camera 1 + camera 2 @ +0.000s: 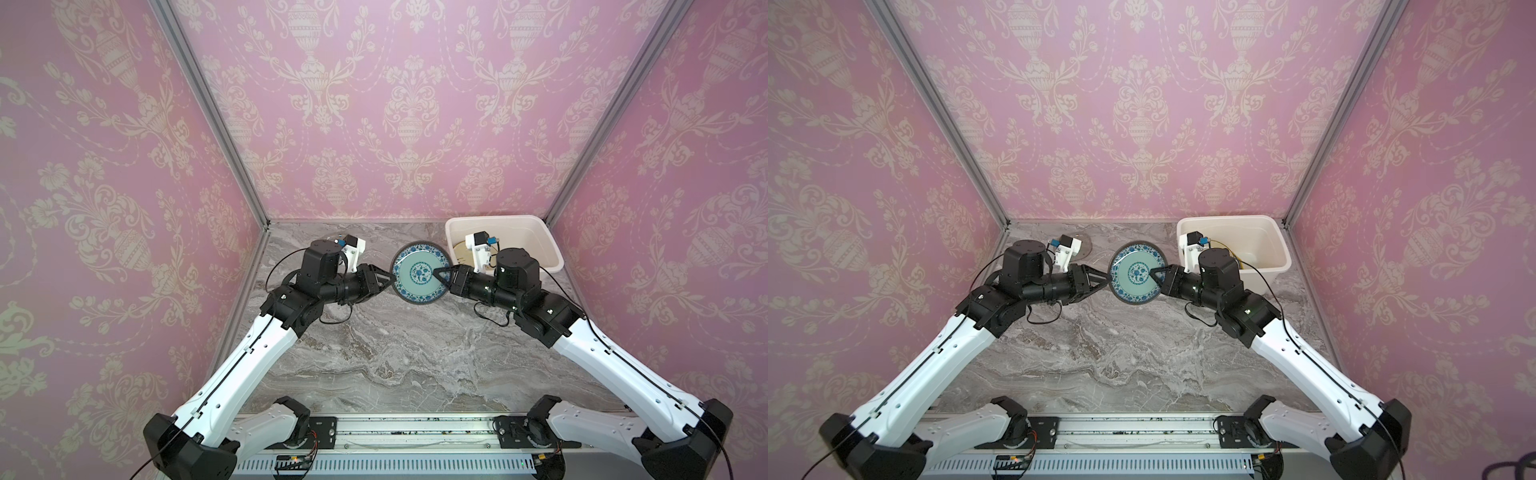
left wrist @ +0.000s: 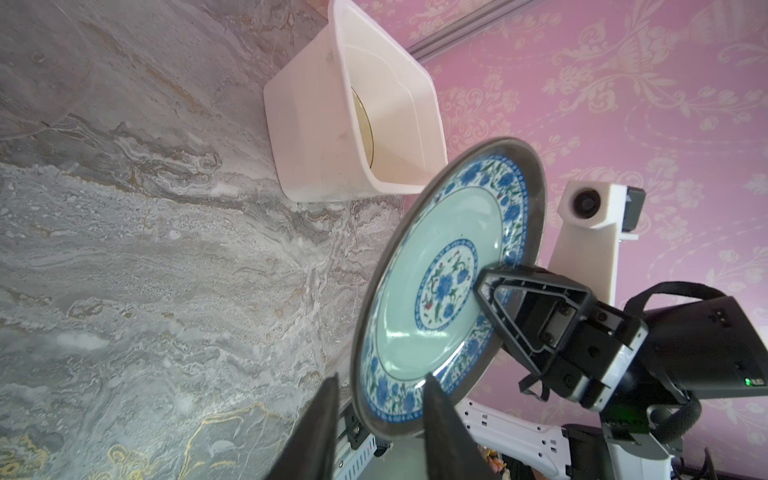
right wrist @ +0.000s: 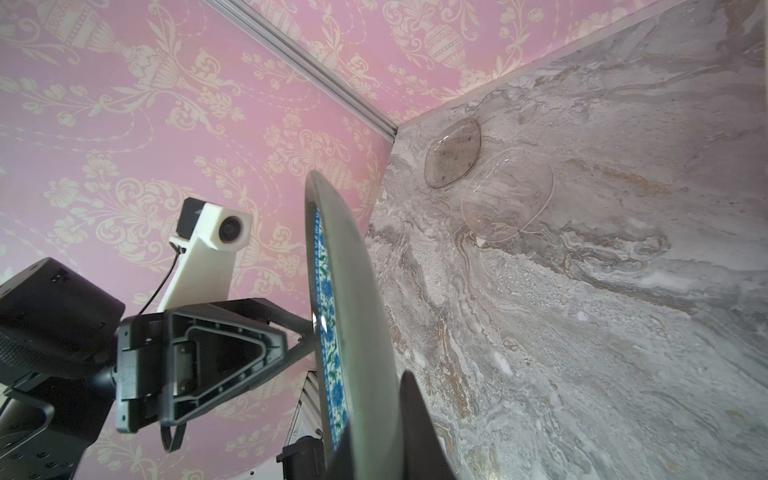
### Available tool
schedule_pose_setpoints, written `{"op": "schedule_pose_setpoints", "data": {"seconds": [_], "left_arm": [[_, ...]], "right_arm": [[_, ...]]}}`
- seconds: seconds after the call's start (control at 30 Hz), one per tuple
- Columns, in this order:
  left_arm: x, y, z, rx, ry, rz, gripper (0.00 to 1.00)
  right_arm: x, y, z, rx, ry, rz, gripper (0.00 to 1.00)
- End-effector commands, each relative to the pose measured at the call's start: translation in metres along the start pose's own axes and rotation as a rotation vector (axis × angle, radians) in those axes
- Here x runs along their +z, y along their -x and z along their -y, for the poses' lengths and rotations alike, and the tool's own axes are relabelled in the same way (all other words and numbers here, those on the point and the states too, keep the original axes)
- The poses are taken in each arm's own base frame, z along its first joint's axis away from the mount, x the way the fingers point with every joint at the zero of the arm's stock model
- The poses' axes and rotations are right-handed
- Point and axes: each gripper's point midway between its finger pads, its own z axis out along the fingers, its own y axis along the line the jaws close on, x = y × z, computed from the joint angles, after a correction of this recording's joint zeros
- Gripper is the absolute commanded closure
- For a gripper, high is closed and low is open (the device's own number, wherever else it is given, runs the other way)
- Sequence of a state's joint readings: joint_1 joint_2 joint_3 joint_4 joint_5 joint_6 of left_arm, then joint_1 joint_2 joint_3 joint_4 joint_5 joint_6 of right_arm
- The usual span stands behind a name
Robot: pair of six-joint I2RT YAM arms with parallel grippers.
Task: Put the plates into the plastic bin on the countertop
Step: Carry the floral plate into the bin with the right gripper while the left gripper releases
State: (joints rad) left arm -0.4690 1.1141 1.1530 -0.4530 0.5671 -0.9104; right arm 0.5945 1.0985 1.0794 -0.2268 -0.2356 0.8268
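While that blue-patterned plate (image 1: 419,272) is up in the air, how far along are you? (lurker42)

Partway, I'd say. My right end effector (image 1: 437,274) is clamped on its rim and holds it off the tabletop (image 1: 395,353), near the plastic bin (image 1: 498,217) but not over it. My left end effector (image 1: 385,279) straddles the opposite rim with its jaws apart, gripping nothing.

One yellowish plate (image 1: 462,253) lies in the bin, and I can't tell if more sit under it. Left to do: this one, plus a smoky glass plate (image 3: 453,158) and a clear glass plate (image 3: 509,195) down near the far corner. (the arms)
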Motion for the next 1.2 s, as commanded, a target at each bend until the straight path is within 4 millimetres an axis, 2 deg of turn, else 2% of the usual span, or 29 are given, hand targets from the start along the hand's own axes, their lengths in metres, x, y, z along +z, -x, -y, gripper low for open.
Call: {"op": "schedule_pose_setpoints", "data": {"seconds": [0.0, 0.1, 0.17, 0.37, 0.57, 0.73, 0.97, 1.17], "left_arm": [[-0.006, 0.012, 0.013, 0.049, -0.029, 0.071, 0.41], [-0.011, 0.022, 0.015, 0.083, -0.023, 0.125, 0.29], [-0.013, 0.026, 0.015, 0.104, -0.021, 0.151, 0.24], [-0.008, 0.036, 0.008, 0.141, 0.023, 0.173, 0.03], [0.008, 0.047, 0.003, 0.151, 0.075, 0.130, 0.01], [0.023, 0.058, -0.002, 0.139, 0.113, 0.088, 0.01], [0.044, 0.073, -0.013, 0.096, 0.147, 0.048, 0.01], [0.050, 0.079, -0.024, 0.083, 0.198, 0.036, 0.01]], "right_arm": [[-0.021, 0.036, -0.003, -0.047, -0.035, 0.107, 1.00], [-0.033, 0.056, 0.026, -0.035, -0.130, 0.148, 1.00], [-0.049, 0.081, 0.036, -0.025, -0.166, 0.210, 1.00], [-0.077, 0.125, 0.098, 0.059, -0.313, 0.307, 1.00], [-0.087, 0.153, 0.155, 0.133, -0.425, 0.343, 1.00], [-0.071, 0.158, 0.196, 0.139, -0.516, 0.278, 1.00], [-0.031, 0.161, 0.238, 0.130, -0.558, 0.145, 1.00], [-0.003, 0.154, 0.269, 0.156, -0.573, 0.053, 0.99]]}}
